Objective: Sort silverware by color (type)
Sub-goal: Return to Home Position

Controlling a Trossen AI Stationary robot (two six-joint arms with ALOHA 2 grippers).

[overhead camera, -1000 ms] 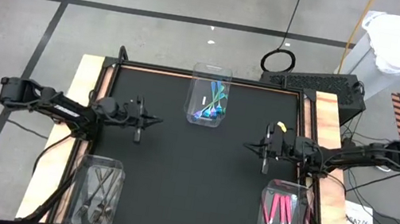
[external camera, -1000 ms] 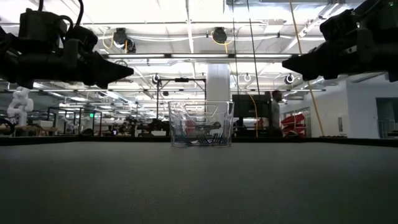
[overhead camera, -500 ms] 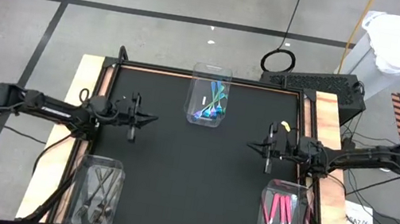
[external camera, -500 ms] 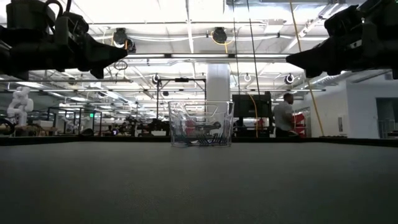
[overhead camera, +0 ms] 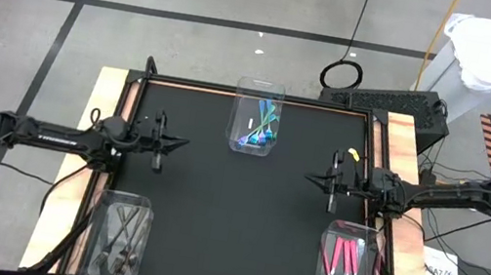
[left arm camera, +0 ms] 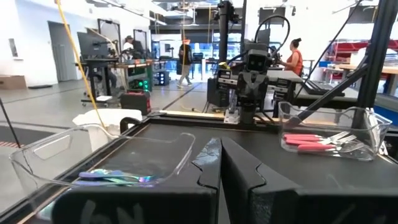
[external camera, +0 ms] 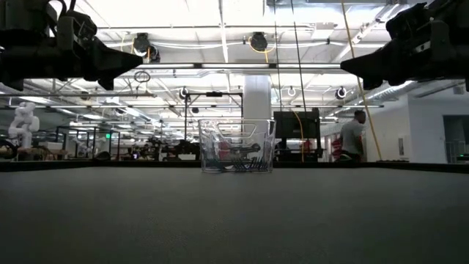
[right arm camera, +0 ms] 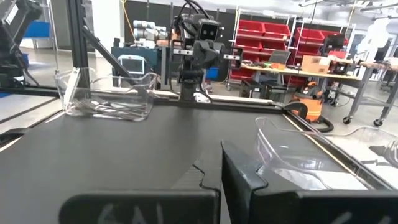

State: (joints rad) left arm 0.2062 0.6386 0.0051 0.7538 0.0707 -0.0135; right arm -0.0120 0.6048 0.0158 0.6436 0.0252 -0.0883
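Sorting looks done: black forks [overhead camera: 120,232] at table's [overhead camera: 233,215] lower-left corner, pink-handled ones [overhead camera: 345,260] lower-right, teal-handled ones [overhead camera: 262,132] mid top edge, each binned apart. Left gripper [overhead camera: 182,142] & right gripper [overhead camera: 310,177] clenched, empty, by side edges, prob. parking clear.

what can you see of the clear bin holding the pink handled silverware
The clear bin is a see-through rectangular plastic tub with rounded corners and an open top. It stands upright at the bottom right corner of the table in the high view. Several pink-handled utensils lie inside, roughly parallel, with their silver heads toward the picture's bottom. The left wrist view shows them flat on its floor. Nothing else touches it.
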